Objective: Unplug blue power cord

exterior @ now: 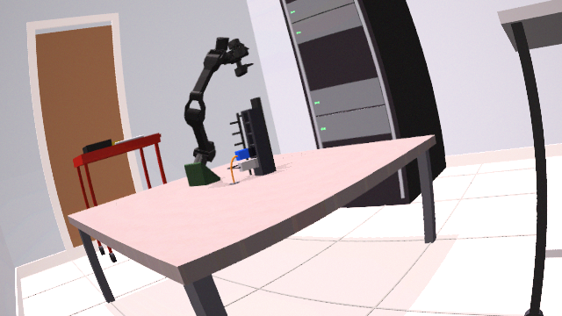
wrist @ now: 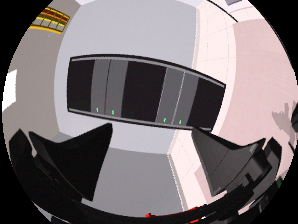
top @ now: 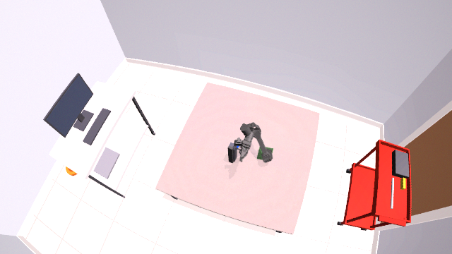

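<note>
My tool (exterior: 241,67) is released, holding nothing, high above the upright power strip (exterior: 260,137). Far below it, the blue plug (exterior: 241,154) sits in the strip, so unplugging is not yet done.

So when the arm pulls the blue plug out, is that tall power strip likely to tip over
Possibly. The power strip stands upright on a narrow base on the table, so a sideways pull may rock it. The blue plug sits low on it, which should limit the leverage. The plug looks blocky and rigid, probably easy to grip; the open gripper is well above it.
</note>
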Controlling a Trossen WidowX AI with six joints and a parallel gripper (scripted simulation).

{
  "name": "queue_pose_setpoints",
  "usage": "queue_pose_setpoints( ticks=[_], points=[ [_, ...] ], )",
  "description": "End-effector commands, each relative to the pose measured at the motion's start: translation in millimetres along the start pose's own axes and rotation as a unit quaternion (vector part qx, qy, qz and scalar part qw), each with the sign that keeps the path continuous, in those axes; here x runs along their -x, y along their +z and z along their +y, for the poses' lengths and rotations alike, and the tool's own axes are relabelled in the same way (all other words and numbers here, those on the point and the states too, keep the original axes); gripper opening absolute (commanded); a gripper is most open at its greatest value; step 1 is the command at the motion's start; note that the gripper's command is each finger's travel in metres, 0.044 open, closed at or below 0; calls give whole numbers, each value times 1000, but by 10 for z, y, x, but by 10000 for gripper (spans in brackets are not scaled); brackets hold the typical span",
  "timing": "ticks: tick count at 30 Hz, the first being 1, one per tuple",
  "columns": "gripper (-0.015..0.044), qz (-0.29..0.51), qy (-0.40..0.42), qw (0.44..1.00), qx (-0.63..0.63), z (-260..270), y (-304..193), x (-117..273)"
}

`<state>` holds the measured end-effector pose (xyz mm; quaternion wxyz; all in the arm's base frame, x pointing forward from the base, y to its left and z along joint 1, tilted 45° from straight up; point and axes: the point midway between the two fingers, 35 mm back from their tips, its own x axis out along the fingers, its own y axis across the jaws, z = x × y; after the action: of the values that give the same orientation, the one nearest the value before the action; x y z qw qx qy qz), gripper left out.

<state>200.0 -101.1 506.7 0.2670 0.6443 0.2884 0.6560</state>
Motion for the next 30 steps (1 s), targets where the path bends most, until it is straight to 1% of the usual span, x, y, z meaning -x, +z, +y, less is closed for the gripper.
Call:
queue_pose_setpoints(
  ticks=[1, 4, 9, 14, 20, 25, 30],
  points=[
    [374, -1, -1, 1000, 4, 5, -10, -6],
    [295, -10, -10, 999, 53, 66, -161, -89],
    [164, -26, -39, 988, 147, 140, -571, -271],
    [160, -40, -76, 969, 232, 106, -942, -497],
    [160, -58, -129, 935, 325, -55, -1275, -810],
    [160, -72, -177, 901, 390, -265, -1436, -1077],
    [160, -85, -230, 861, 446, -525, -1488, -1335]
  ],
)
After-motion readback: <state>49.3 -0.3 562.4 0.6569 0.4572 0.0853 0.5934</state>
